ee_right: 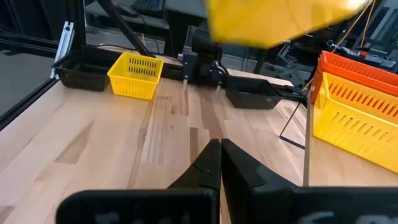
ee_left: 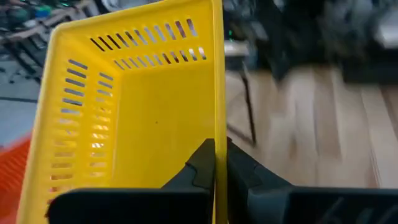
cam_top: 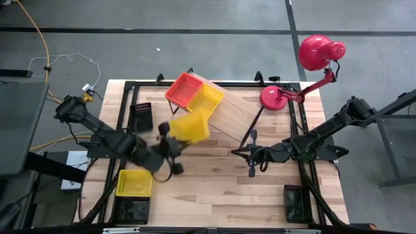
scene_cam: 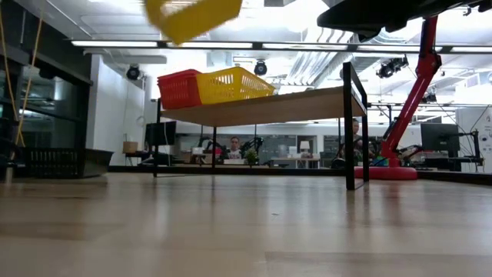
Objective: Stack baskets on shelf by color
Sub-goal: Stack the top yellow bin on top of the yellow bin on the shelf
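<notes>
The left arm reached from the table's left edge toward the middle, its wrist raised clear of the tabletop. The left gripper [ee_left: 220,163] was clamped on the side wall of a yellow basket [ee_left: 143,106], one finger inside the wall and the other outside, the wall pinched upright between the jaws and the basket's body standing ahead of the fingertips. The right arm stretched in from the right edge, elbow bent, forearm level and well above the table. The right gripper [ee_right: 220,163] had its fingers pressed together with nothing between them, pointing across the table toward the left arm.
</notes>
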